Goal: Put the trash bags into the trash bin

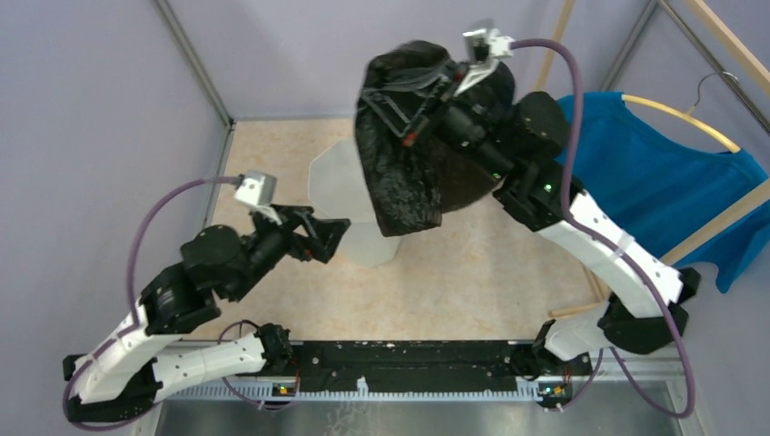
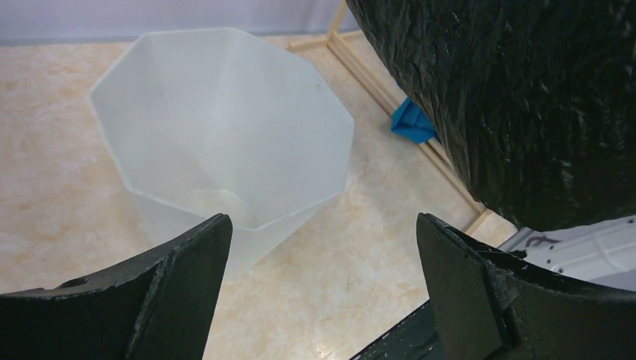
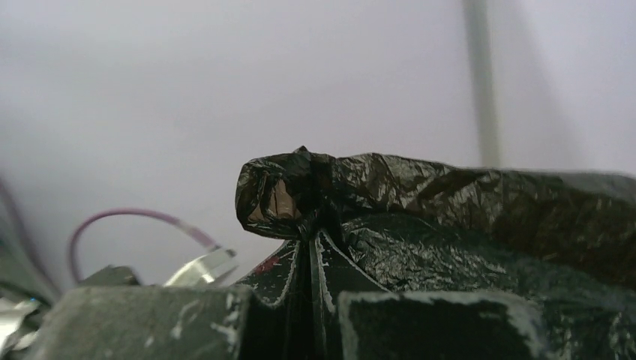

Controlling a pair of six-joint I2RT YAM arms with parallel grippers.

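The trash bag (image 1: 399, 159), glossy black and wrinkly, hangs in the air from my right gripper (image 1: 377, 91), which is shut on a bunched fold at its top. In the right wrist view the jaws are pressed together on that fold (image 3: 311, 232), and the rest of the bag (image 3: 465, 225) lies to the right. The translucent white trash bin (image 1: 336, 182) stands upright on the floor, partly hidden behind the hanging bag. My left gripper (image 1: 338, 234) is open and empty by the bin's near left side. The left wrist view shows the bin's faceted rim (image 2: 225, 45) and the bag (image 2: 525, 97) at upper right.
A blue T-shirt (image 1: 663, 182) hangs on a hanger from a wooden rack (image 1: 717, 227) at the right; its foot rail (image 2: 390, 94) and a blue corner (image 2: 412, 124) show in the left wrist view. A metal frame post (image 1: 195, 59) stands at the back left.
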